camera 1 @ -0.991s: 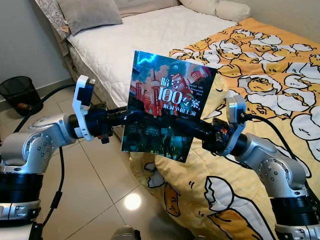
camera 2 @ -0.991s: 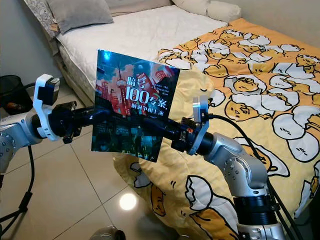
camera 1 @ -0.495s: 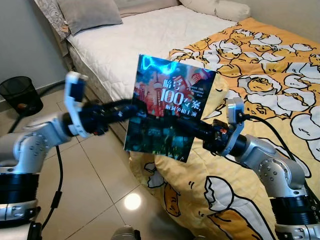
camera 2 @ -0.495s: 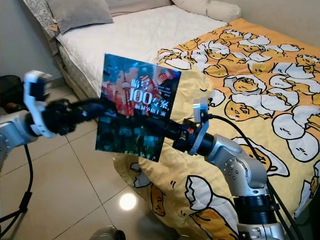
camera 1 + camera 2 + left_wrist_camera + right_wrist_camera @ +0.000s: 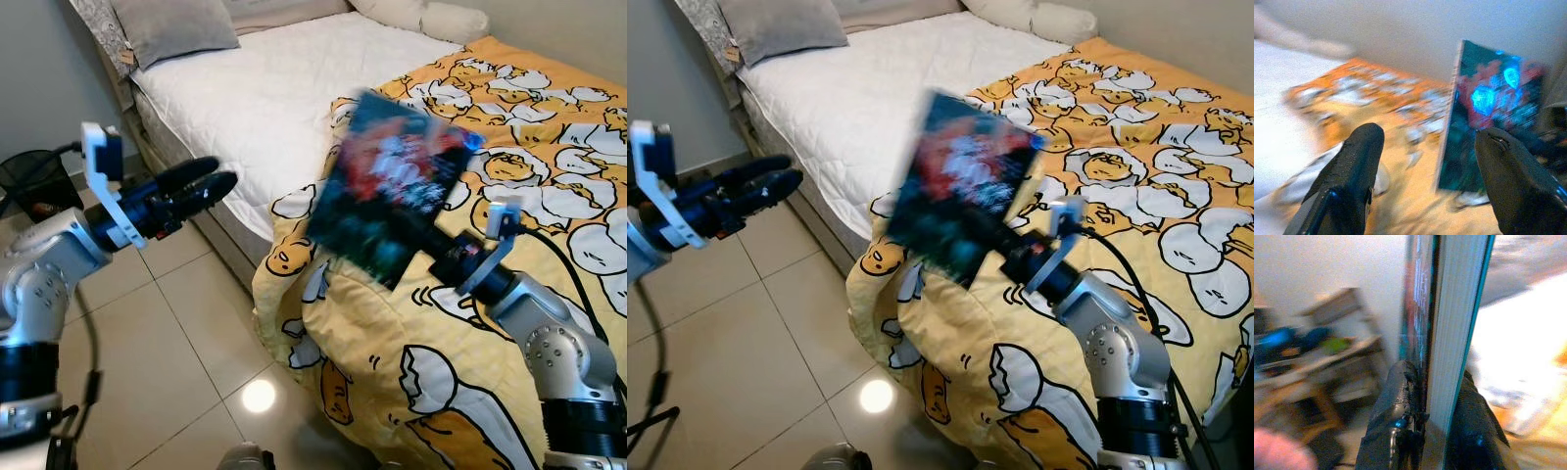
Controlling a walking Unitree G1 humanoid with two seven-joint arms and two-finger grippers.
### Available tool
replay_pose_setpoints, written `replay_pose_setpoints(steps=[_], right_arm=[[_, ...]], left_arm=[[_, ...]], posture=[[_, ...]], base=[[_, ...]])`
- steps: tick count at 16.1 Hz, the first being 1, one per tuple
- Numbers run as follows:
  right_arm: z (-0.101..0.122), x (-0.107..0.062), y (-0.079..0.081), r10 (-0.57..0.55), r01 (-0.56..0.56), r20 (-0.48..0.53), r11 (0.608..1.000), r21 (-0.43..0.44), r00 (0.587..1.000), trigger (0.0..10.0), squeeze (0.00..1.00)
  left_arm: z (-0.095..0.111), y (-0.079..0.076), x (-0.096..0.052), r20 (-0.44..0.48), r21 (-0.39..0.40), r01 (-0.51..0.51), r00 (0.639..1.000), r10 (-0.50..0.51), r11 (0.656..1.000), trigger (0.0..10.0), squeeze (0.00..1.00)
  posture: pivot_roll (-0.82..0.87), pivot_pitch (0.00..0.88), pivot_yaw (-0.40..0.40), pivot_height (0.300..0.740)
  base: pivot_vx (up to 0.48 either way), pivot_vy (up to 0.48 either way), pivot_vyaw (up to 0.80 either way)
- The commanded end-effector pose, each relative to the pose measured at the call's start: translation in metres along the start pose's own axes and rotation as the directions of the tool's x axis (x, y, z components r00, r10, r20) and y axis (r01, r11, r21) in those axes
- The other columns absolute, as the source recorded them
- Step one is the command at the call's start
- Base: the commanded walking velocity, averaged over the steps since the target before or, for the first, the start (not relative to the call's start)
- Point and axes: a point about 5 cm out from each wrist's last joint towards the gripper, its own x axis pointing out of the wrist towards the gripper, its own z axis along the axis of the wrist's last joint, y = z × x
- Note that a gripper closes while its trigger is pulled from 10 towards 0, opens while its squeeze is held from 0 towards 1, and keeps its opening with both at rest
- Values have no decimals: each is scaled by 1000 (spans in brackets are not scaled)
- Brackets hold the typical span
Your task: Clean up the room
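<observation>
Clearly, in the left eye view a book point(image 5: 394, 186) is held aloft by the right gripper point(image 5: 438, 260), gripped at its long right edge, with its blurred cover tilted over the yellow duvet point(image 5: 549, 147). The left gripper point(image 5: 211, 176) is seen well apart from it, out over the tiled floor point(image 5: 186, 333) beside the bed point(image 5: 265, 88), its fingers wide open and nothing held. A black bin point(image 5: 39, 181) is noted by the wall.

In the right eye view the same layout is shown: the book lies up and away from the right wrist, its long axis running across the fingers.

In the left wrist view the two fingers point(image 5: 1354, 161) are seen parted and bare, with the book standing beyond them.

In the right wrist view the book's long side edge is clamped between both fingers point(image 5: 1400, 401), page block facing the camera.

Setting the book down is judged the right arm's job alone.
</observation>
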Motion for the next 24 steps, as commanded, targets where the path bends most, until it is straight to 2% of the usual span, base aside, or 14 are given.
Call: replay_pose_setpoints(steps=[1,2,4,5,6,7,9,13,17,18,19,20,23,24], right_arm=[[-6,2,-10,-131,129,-36,990,-49,991,1059,0],[-11,2,-12,-168,164,-65,984,-65,984,1059,0],[-23,8,-28,-451,447,-20,888,-108,892,2824,0],[-26,10,-28,-510,507,3,854,-115,860,5333,0],[-27,11,-28,-534,532,15,839,-115,845,9216,0],[-30,12,-29,-577,579,44,811,-80,815,10000,0],[-32,15,-30,-631,635,75,771,-41,772,10000,0],[-24,22,-28,-627,640,133,763,-89,767,10000,0],[-32,22,-36,-728,729,123,631,-267,675,10000,0],[-35,29,-32,-719,714,105,641,-282,687,10000,0],[-36,36,-23,-655,653,90,712,-259,750,10000,0],[-37,35,-20,-669,668,79,712,-214,739,10000,0],[-33,28,-24,-744,750,136,616,-241,654,10000,0],[-28,27,-26,-750,768,174,603,-218,638,10000,0]], left_arm=[[-4,-3,8,-44,109,-94,994,99,990,10000,1000],[-6,-4,11,-49,134,-129,989,137,983,10000,1000],[-31,-16,22,-111,296,-216,960,258,931,10000,1000],[-38,-24,27,-76,251,-240,961,266,938,10000,1000],[-41,-27,29,-66,242,-249,960,272,938,10000,1000],[-48,-31,32,-55,236,-280,952,301,930,10000,1000],[-56,-34,34,-48,236,-322,938,342,917,10000,1000],[-77,-39,32,-87,258,-373,910,406,891,10000,1000],[-83,-35,31,-78,247,-481,856,512,841,10000,1000],[-84,-34,29,-73,262,-504,840,538,823,10000,953],[-84,-35,29,-60,269,-513,836,545,816,10000,910],[-83,-36,30,-54,272,-514,836,546,814,10000,753],[-82,-38,29,-52,294,-511,835,547,808,10000,612],[-82,-36,29,-52,294,-521,829,557,801,10000,380]], posture=[[-26,0,7,740],[-26,0,7,740],[-26,0,4,740],[-24,0,0,740],[-22,0,-7,740],[-16,0,-17,740],[-17,0,-19,740],[-25,0,-9,740],[-23,0,-27,740],[-23,0,-30,740],[-21,0,-30,740],[-18,0,-29,740],[-5,0,-29,740],[-11,0,-24,740]], base=[[0,0,0],[0,0,0],[0,0,0],[0,0,0],[0,0,0],[0,0,0],[0,0,0],[0,0,0],[0,0,0],[0,0,0],[0,0,0],[0,0,0],[0,0,0],[0,0,0]])
